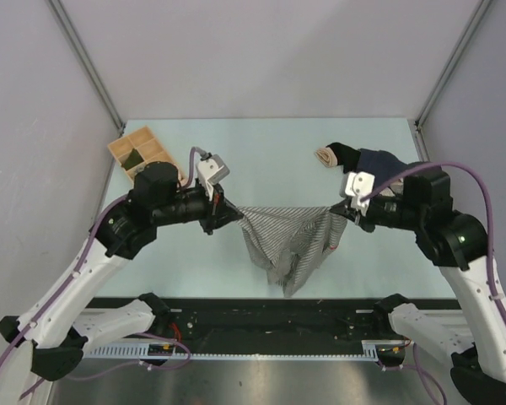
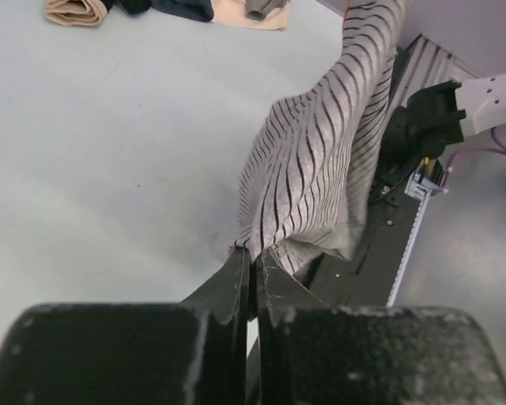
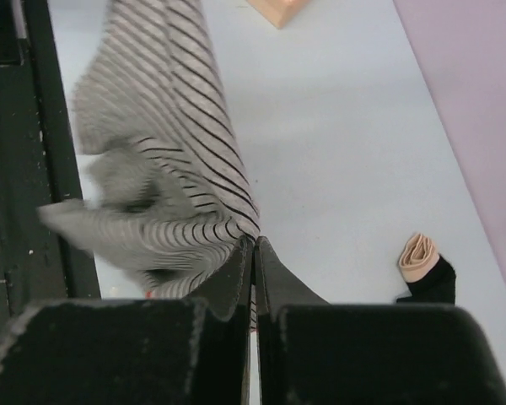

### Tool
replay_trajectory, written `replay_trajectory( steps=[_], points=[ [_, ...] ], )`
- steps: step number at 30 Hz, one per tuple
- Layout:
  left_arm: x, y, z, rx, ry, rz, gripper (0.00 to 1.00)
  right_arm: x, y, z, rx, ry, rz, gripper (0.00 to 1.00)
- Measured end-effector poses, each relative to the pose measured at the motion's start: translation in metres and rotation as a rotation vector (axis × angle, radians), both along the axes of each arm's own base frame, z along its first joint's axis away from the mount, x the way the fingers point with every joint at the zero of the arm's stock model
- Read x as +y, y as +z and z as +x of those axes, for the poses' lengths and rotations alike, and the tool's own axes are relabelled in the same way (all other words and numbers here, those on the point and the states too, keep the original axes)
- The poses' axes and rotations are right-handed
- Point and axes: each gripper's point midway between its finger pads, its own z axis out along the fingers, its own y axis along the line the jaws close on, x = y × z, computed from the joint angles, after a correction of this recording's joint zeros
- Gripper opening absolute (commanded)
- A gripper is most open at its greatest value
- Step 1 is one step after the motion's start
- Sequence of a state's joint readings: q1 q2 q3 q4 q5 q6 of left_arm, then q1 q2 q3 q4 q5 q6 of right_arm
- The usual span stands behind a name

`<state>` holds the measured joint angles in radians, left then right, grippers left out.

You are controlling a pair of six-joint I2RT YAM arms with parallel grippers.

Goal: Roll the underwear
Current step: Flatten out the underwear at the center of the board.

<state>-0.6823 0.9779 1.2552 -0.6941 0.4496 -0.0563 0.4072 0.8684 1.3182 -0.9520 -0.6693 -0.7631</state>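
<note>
The underwear (image 1: 288, 240) is a grey cloth with thin dark stripes, stretched between both arms and hanging down over the table's near middle. My left gripper (image 1: 234, 211) is shut on its left corner; in the left wrist view the striped fabric (image 2: 316, 169) runs away from the pinched tips of that gripper (image 2: 255, 256). My right gripper (image 1: 337, 211) is shut on the right corner, and the right wrist view shows the underwear (image 3: 164, 160) bunched and drooping to the left of the closed right gripper (image 3: 254, 242).
A wooden compartment tray (image 1: 142, 152) sits at the back left. At the back right lie a rolled beige garment (image 1: 325, 155), a black piece (image 1: 346, 154) and a navy garment (image 1: 381, 160). A black rail (image 1: 261, 314) runs along the table's near edge.
</note>
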Motion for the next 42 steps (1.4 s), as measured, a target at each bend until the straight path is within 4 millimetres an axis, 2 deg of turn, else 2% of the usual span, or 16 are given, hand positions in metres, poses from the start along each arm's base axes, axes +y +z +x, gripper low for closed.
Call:
replay_trajectory(
  steps=[3,6,7,8,11,13,15,16,20,22,24,28,31,34,39,42],
  points=[
    [-0.003,-0.016,0.01,0.048,0.027,-0.015,0.0,0.004,-0.013,0.029,0.076,-0.069,-0.011,0.0],
    [0.0,-0.059,0.052,0.166,0.13,-0.018,0.27,0.017,-0.042,0.078,0.183,-0.142,-0.036,0.12],
    [0.004,-0.081,0.075,0.218,0.196,-0.013,0.39,0.024,-0.059,0.103,0.227,-0.177,-0.045,0.32],
    [0.012,-0.103,0.098,0.268,0.269,-0.006,0.45,0.03,-0.074,0.124,0.26,-0.208,-0.05,0.39],
    [0.048,-0.179,0.16,0.444,0.498,0.048,0.6,0.042,-0.151,0.179,0.417,-0.309,-0.143,0.51],
    [0.073,-0.209,0.182,0.502,0.613,0.075,0.71,0.044,-0.193,0.199,0.515,-0.345,-0.197,0.56],
    [0.086,-0.215,0.189,0.505,0.665,0.084,0.78,0.041,-0.212,0.198,0.58,-0.347,-0.209,0.61],
    [0.086,-0.208,0.192,0.486,0.666,0.076,0.83,0.035,-0.215,0.193,0.606,-0.344,-0.198,0.61],
    [0.06,-0.17,0.185,0.376,0.549,0.05,0.84,0.005,-0.196,0.178,0.629,-0.336,-0.115,0.61],
    [0.038,-0.157,0.17,0.343,0.46,0.047,0.84,-0.004,-0.189,0.174,0.628,-0.334,-0.081,0.6],
    [0.015,-0.157,0.15,0.34,0.375,0.057,0.84,-0.003,-0.191,0.17,0.651,-0.315,-0.065,0.59],
    [-0.015,-0.192,0.102,0.402,0.267,0.141,0.84,0.002,-0.216,0.164,0.753,-0.287,-0.062,0.58],
    [-0.024,-0.218,0.082,0.429,0.254,0.224,0.82,0.001,-0.238,0.161,0.823,-0.296,-0.076,0.58],
    [-0.028,-0.235,0.075,0.432,0.272,0.288,0.8,-0.001,-0.248,0.158,0.863,-0.307,-0.083,0.57],
    [-0.024,-0.259,0.078,0.45,0.319,0.357,0.66,-0.002,-0.248,0.157,0.855,-0.294,-0.089,0.57],
    [-0.022,-0.272,0.077,0.469,0.328,0.389,0.66,0.0,-0.247,0.153,0.837,-0.255,-0.099,0.57]
  ],
)
